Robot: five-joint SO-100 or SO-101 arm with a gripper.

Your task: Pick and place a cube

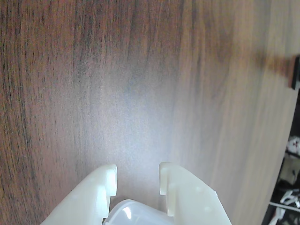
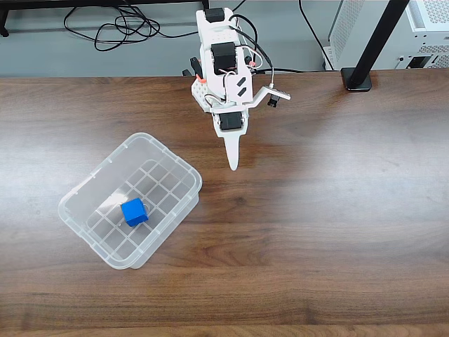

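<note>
On the wooden surface (image 2: 337,210), left of middle in the fixed view, a clear plastic bin (image 2: 184,170) sits at an angle. Small blue cube (image 2: 134,212) lies inside it on the gridded floor, near the bin's middle, not touching the walls

White arm (image 2: 224,63) stands at the far edge, middle of the fixed view, its gripper (image 2: 232,163) pointing down toward the near side, well apart from the bin and to its right. Fixed view shows the gripper as one narrow point

Wrist view: gripper (image 1: 138,179) comes in from the bottom edge, two pale fingers (image 1: 105,180) with a clear gap between the tips, bare wood showing through. Partly open, holding nothing

Far side of the fixed view: black cables (image 2: 119,28) on the grey floor beyond the surface, a black stand post (image 2: 368,49) with its foot on the surface at far right, a white perforated case (image 2: 428,28) in the corner
</note>
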